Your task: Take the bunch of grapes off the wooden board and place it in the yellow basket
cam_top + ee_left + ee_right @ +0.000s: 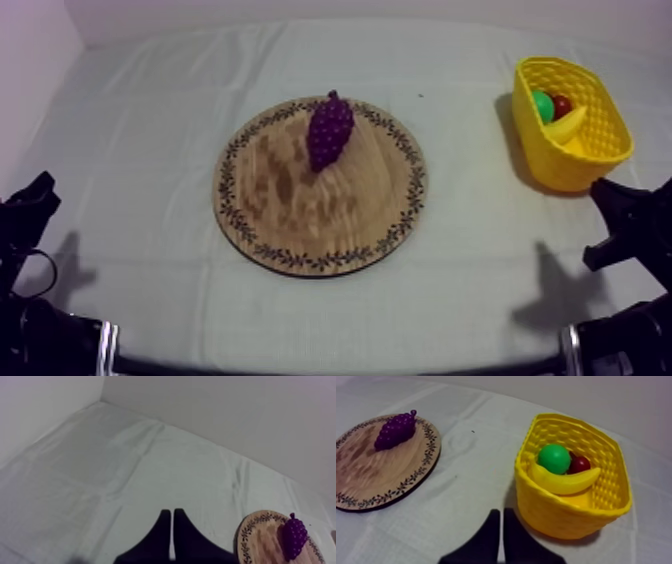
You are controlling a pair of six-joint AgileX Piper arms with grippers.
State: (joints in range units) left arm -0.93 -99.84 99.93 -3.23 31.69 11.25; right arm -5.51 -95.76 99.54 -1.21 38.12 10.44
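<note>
A purple bunch of grapes (329, 130) lies on the far part of the round wooden board (290, 215) in the middle of the table; it also shows in the left wrist view as grapes (294, 537) on the board (260, 538), and in the right wrist view as grapes (395, 430) on the board (371, 471). The yellow basket (590, 150) stands at the far right. My left gripper (172, 513) is shut, low at the left, well away from the board. My right gripper (501, 513) is shut too, just in front of the basket (556, 518).
In the basket lie a banana (563, 482), a green round fruit (554, 458) and a small red fruit (579, 464). The grey-white cloth (150, 140) is bare around the board. The arms rest at the near corners as black shapes, left (25, 215) and right (630, 225).
</note>
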